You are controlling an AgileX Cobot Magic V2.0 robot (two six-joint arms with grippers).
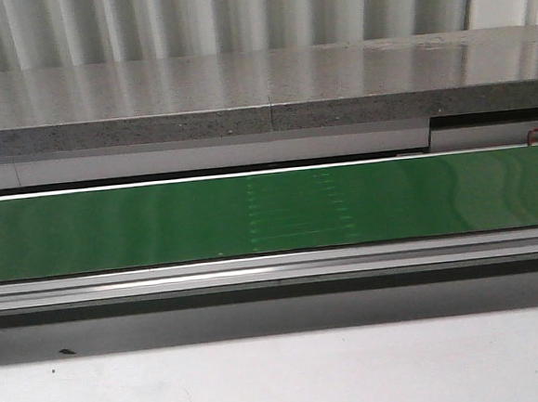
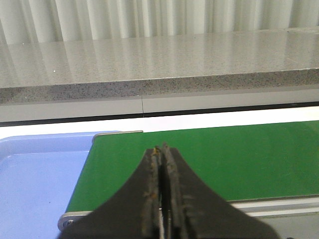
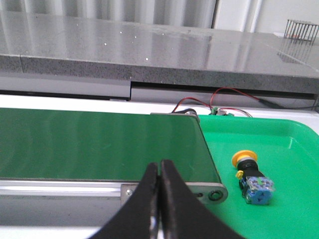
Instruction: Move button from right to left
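The button point(image 3: 251, 177) lies on its side in a green tray point(image 3: 294, 149) just past the right end of the green conveyor belt point(image 3: 99, 144); it has a yellow cap, black collar and blue-grey block. My right gripper point(image 3: 160, 164) is shut and empty, over the belt's near rail, apart from the button. My left gripper point(image 2: 162, 149) is shut and empty above the belt's left end point(image 2: 209, 159). Neither gripper nor the button shows in the front view, only the belt point(image 1: 270, 210).
A blue tray point(image 2: 40, 169) sits beyond the belt's left end. A grey stone ledge point(image 1: 260, 90) runs behind the belt. Red and black wires point(image 3: 219, 99) lie behind the green tray. A white table surface point(image 1: 283, 377) lies in front.
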